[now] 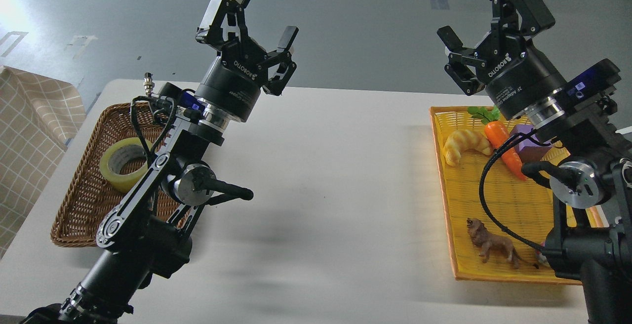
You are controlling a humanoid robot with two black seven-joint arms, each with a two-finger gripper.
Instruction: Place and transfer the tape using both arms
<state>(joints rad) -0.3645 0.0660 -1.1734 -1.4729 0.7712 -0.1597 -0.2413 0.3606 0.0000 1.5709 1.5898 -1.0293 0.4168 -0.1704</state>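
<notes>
Head view, looking forward and down over a pale bench [326,176] with a grey floor beyond it. Two black jointed arms rise from the bottom corners of the frame, each ending in a two-fingered gripper held up in the air above the bench.

The left gripper [259,20] sits in the upper left-centre of the frame. Its jaws are spread wide and hold nothing. The right gripper [469,15] sits in the upper right, and its jaws are likewise spread apart and empty.

At the left edge of the frame a brown wicker basket [81,215] rests on the bench. Inside it lies the tape [123,163], a wide roll of translucent yellow with a whitish core, tilted so its hole faces up and toward the viewer. The left arm [148,190] crosses in front of the basket and hides the roll's right edge. The tape is well below the left gripper and touches neither gripper.

At the right of the frame a flat yellow woven tray [493,225] lies on the bench. In its upper part are a pale croissant toy [464,143], an orange carrot toy [506,146] with green leaves, and a purple block [528,143] partly hidden by the right arm [577,181]. Near the tray's lower edge stands a small brown lion figure [493,245].

A beige checked cloth [29,126] shows at the far left edge.
</notes>
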